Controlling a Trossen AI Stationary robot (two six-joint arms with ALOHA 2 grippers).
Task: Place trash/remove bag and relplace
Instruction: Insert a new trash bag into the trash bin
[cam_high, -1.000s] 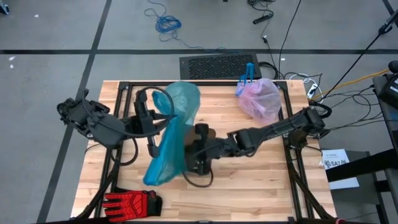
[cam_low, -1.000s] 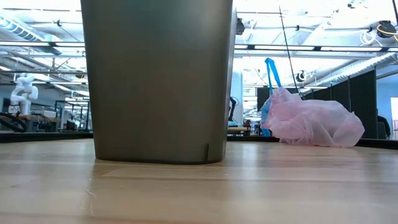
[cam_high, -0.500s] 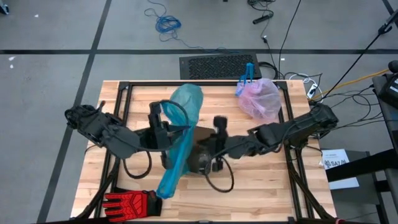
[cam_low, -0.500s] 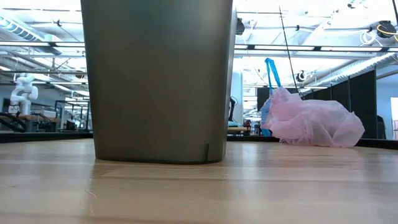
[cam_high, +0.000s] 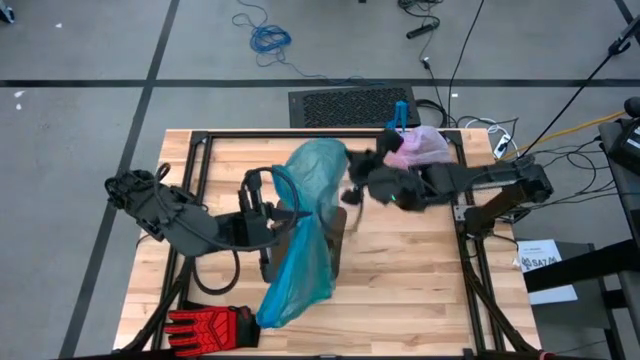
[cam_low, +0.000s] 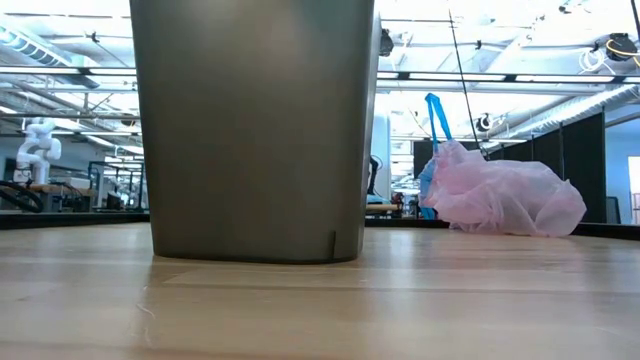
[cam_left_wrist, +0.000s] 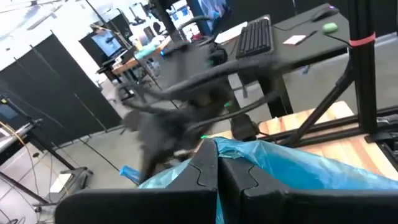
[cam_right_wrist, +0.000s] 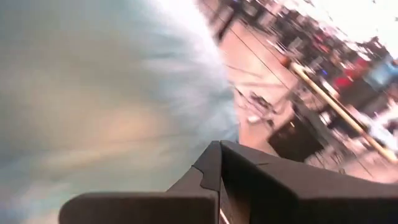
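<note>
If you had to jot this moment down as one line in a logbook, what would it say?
left gripper: shut on teal bag | right gripper: shut, at bag's top | bin: under teal bag | pink bag: on table, back right

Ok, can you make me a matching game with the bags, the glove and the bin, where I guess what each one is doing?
Things:
1. teal bag
2. pink bag
3. red glove
4. grey bin

What it is doing:
a. lying flat near a table corner, with nothing touching it
b. standing upright on the table, filling much of the low view
c. pinched by the left claw and draped over the middle of the table
d. slumped at the table's edge with a blue tie sticking up

Pairs: 1-c, 2-d, 3-a, 4-b
</note>
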